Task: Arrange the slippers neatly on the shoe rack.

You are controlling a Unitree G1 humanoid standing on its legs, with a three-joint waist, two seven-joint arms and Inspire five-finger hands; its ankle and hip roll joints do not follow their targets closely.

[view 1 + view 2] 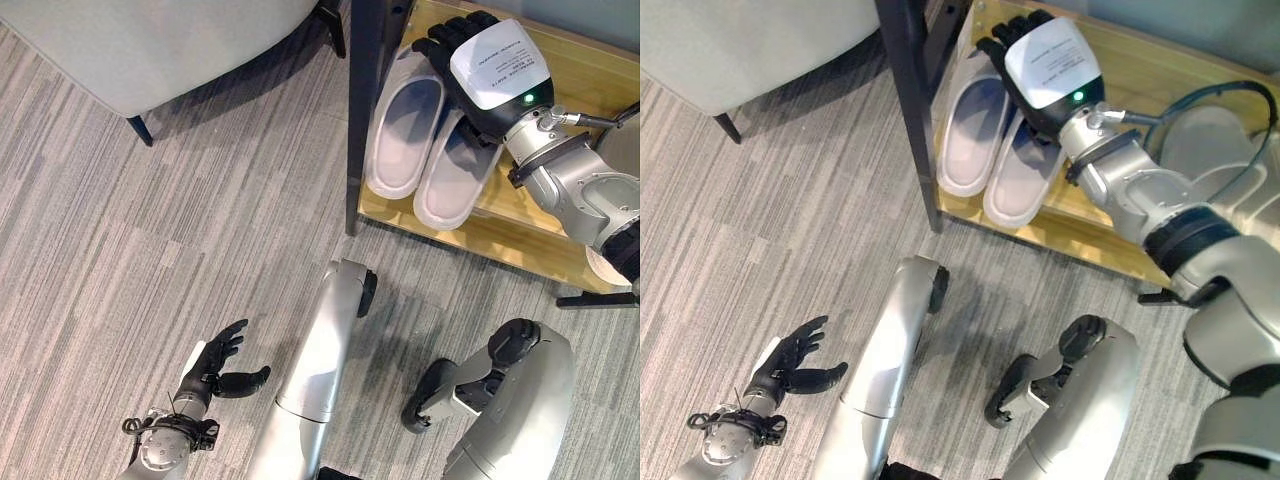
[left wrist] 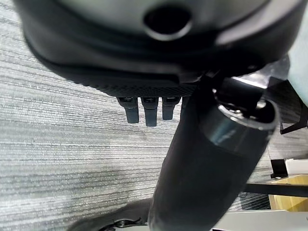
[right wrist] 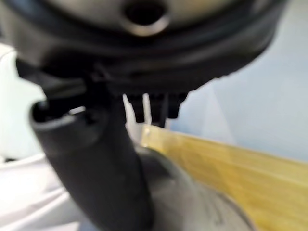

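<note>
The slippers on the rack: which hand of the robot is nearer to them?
Right. The right hand rests over the toe ends of the slippers on the rack, fingers straight. The left hand hangs open over the floor, far from the rack.

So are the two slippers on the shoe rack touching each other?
Touching. In the left eye view the left slipper and the right slipper lie side by side on the shoe rack, their inner edges meeting with no wood visible between them.
</note>
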